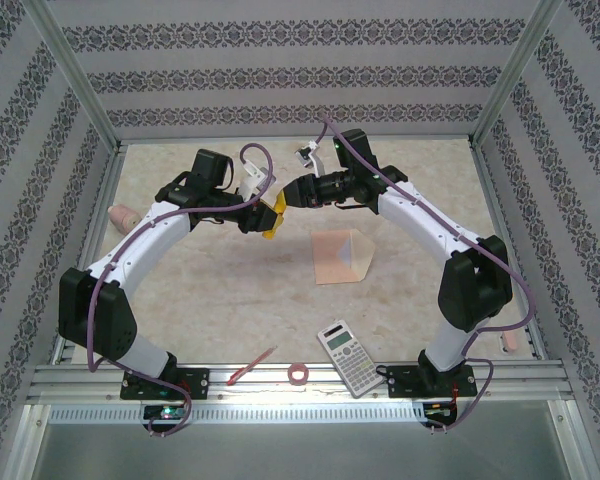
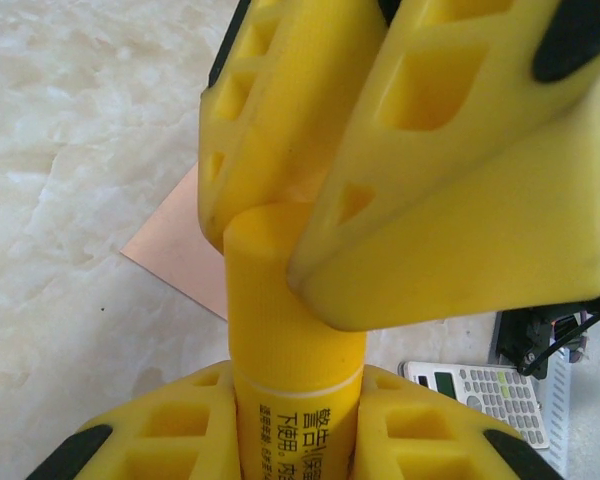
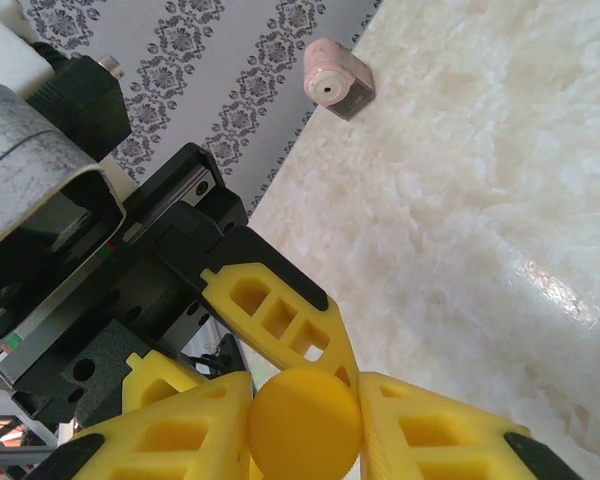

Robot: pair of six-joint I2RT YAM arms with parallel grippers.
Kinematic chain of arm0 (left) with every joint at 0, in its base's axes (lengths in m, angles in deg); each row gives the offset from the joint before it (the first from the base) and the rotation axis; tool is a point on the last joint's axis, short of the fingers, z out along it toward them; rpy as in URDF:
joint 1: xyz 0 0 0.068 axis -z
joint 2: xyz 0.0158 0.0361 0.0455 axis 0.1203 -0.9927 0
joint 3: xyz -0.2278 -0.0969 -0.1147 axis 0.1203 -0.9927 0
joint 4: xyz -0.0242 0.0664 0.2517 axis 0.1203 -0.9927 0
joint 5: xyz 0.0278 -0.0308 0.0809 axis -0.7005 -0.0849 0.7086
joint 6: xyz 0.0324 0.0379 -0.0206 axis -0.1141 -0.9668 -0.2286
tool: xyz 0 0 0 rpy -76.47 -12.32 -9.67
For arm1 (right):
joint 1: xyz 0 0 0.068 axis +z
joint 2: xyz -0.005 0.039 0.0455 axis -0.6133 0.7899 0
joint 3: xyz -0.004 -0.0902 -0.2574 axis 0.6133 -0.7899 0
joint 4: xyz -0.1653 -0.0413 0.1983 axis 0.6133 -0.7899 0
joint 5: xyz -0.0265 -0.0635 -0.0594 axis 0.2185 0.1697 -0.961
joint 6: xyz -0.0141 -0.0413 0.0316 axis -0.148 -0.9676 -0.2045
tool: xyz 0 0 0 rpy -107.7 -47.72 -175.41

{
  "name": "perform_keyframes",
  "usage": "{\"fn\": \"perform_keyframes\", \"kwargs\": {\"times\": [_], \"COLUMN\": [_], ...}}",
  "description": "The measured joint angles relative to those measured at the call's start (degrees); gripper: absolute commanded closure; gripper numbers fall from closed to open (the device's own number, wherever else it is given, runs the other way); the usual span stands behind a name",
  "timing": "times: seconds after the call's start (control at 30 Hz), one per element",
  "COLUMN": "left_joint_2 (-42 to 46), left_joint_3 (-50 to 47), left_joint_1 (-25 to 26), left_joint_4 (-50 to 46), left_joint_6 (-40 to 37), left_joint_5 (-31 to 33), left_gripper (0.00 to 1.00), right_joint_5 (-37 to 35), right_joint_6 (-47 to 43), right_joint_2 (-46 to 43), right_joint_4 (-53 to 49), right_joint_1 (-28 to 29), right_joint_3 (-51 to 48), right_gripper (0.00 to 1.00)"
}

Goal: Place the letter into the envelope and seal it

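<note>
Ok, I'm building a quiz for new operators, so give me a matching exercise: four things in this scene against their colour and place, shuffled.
Things:
1. glue stick
2. envelope
3. calculator
4. tape ring

Colour and place:
A. pink, near edge
B. yellow, held in mid-air
C. white, near edge
D. peach, flat mid-table

Pairs: 1-B, 2-D, 3-C, 4-A
</note>
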Motion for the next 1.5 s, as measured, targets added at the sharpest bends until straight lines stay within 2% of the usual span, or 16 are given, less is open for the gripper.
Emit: {"fn": "perform_keyframes", "kwargs": {"times": [0.07, 0.3, 0.57, 0.73, 0.97, 1.23, 1.5], "left_joint_2": [0.0, -0.2, -0.9, -1.0, -1.0, -1.2, -1.6], "left_joint_3": [0.0, 0.0, 0.0, 0.0, 0.0, 0.2, 0.9], "left_joint_1": [0.0, 0.0, 0.0, 0.0, 0.0, 0.0, 0.0], "left_joint_4": [0.0, 0.0, 0.0, 0.0, 0.0, -0.2, -0.5], "left_joint_6": [0.1, 0.4, 0.6, 1.0, 1.3, 1.5, 1.5], "left_joint_5": [0.0, 0.0, 0.1, 0.3, 0.2, 0.3, 0.2], "left_gripper": [1.0, 1.0, 1.0, 1.0, 1.0, 1.0, 1.0], "right_joint_5": [-0.1, -0.1, -0.1, 0.0, -0.5, -0.7, -1.3], "right_joint_6": [0.0, 0.0, 0.0, 0.0, -1.0, -1.6, -2.4], "right_joint_2": [0.0, 0.0, 0.0, 0.0, 0.4, 0.7, 0.8], "right_joint_4": [0.0, -0.3, -0.9, -0.9, -1.2, -2.1, -2.6], "right_joint_1": [0.0, 0.0, 0.0, 0.0, 0.0, 0.8, 1.1], "right_joint_3": [0.0, 0.0, 0.0, 0.0, 0.0, 0.0, 0.0], "right_gripper": [0.67, 0.67, 0.56, 0.56, 0.68, 0.59, 0.65]}}
